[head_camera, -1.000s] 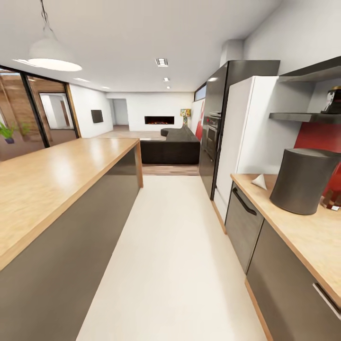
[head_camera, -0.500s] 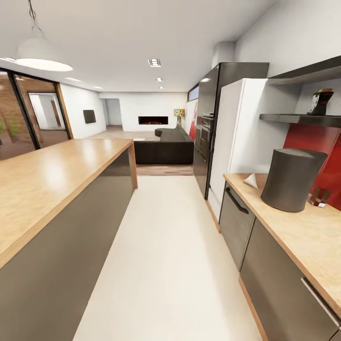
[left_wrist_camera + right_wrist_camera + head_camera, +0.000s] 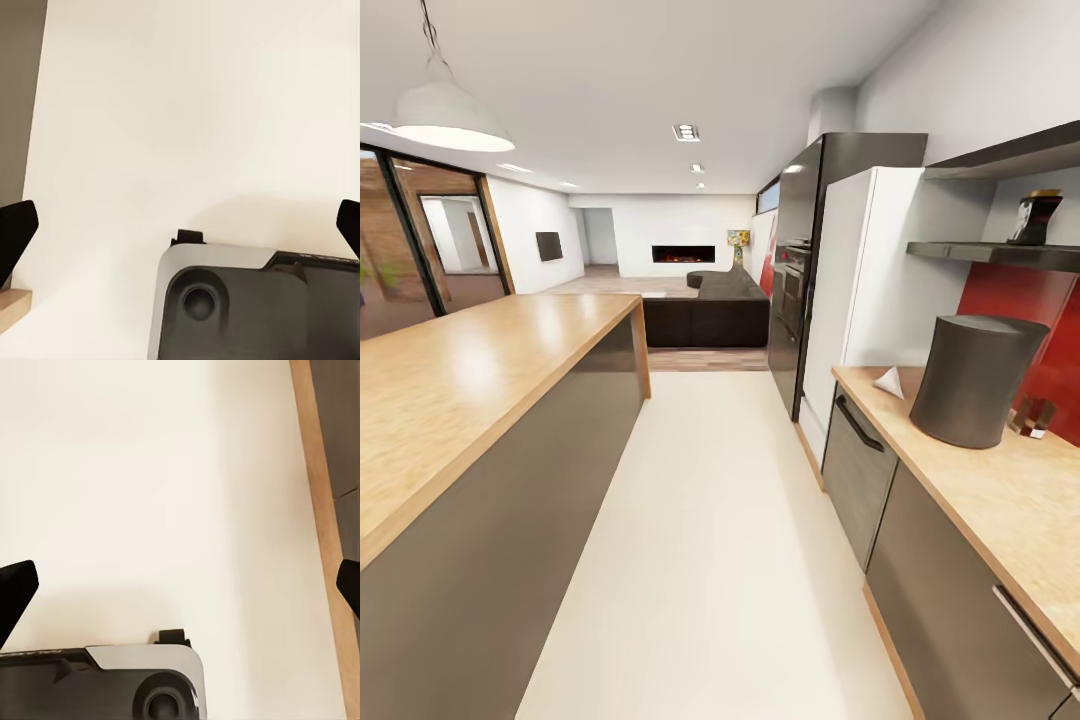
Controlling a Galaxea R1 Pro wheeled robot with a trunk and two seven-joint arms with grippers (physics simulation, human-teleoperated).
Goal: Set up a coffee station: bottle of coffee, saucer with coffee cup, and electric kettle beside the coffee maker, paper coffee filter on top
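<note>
Kitchen aisle, pale floor (image 3: 710,520). Bottle of coffee (image 3: 1036,217) on wall shelf (image 3: 1000,252) at 2 o'clock. Below it, right-hand bench (image 3: 1000,500) carries dark cylinder (image 3: 975,380); white paper coffee filter (image 3: 890,382) just beyond. Island (image 3: 460,370) at 9 o'clock. Left pincer (image 3: 180,225) and right pincer (image 3: 180,585) spread wide, empty, over floor.
</note>
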